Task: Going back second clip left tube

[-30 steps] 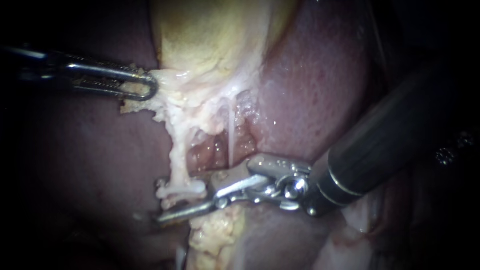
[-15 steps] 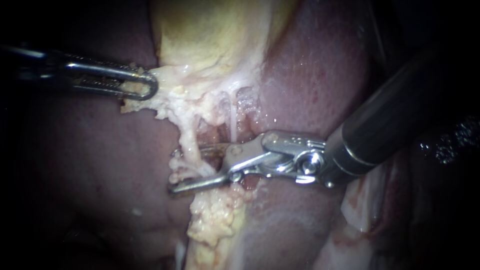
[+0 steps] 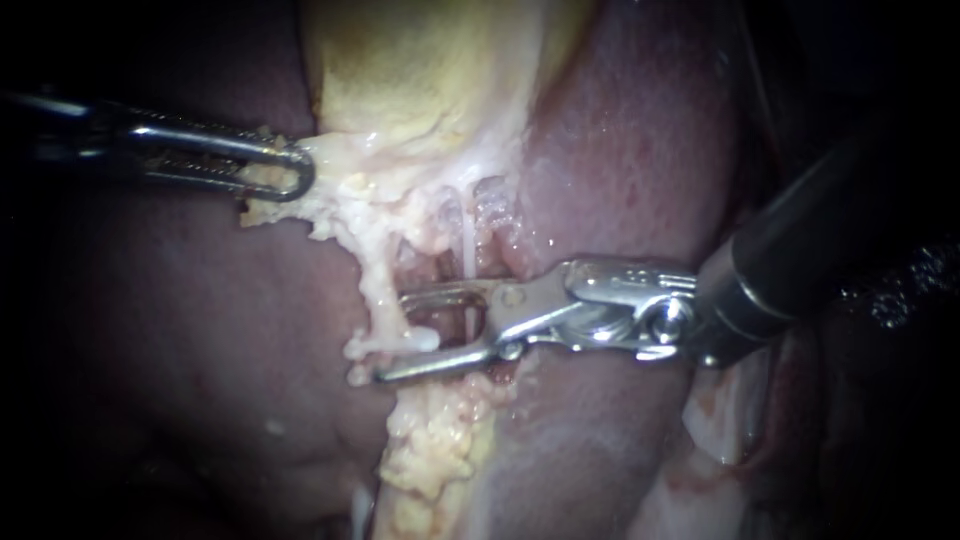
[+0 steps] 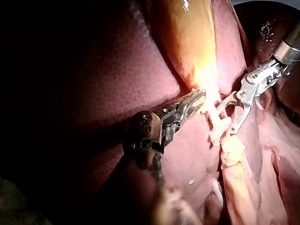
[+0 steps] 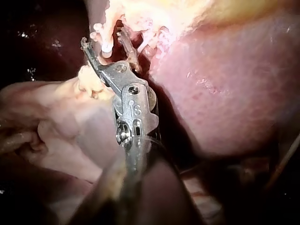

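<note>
My left instrument [image 3: 288,168] comes in from the left, its jaws shut on pale tissue at the lower edge of the yellow gallbladder [image 3: 420,70]. From that tissue the left tube [image 3: 375,285], a ragged pale strand, runs down to a white lump [image 3: 392,342]. A thin white right tube [image 3: 467,250] hangs beside it. My right instrument [image 3: 395,336] lies across from the right with its jaws open. The lump sits at the jaw tips and the thin tube crosses between the jaws. The right wrist view shows these jaws [image 5: 104,38] gaping, with nothing gripped.
Dark red liver [image 3: 620,150] lies on both sides of the tubes. A strip of crumbly yellow fat [image 3: 430,450] runs down below the right instrument's jaws. In the left wrist view the two instruments' tips [image 4: 197,98] [image 4: 239,110] stand close together.
My right instrument has drawn back to the right and upward, its open jaws sliding along the tubes' lower ends. The left instrument and its held tissue have stayed put.
</note>
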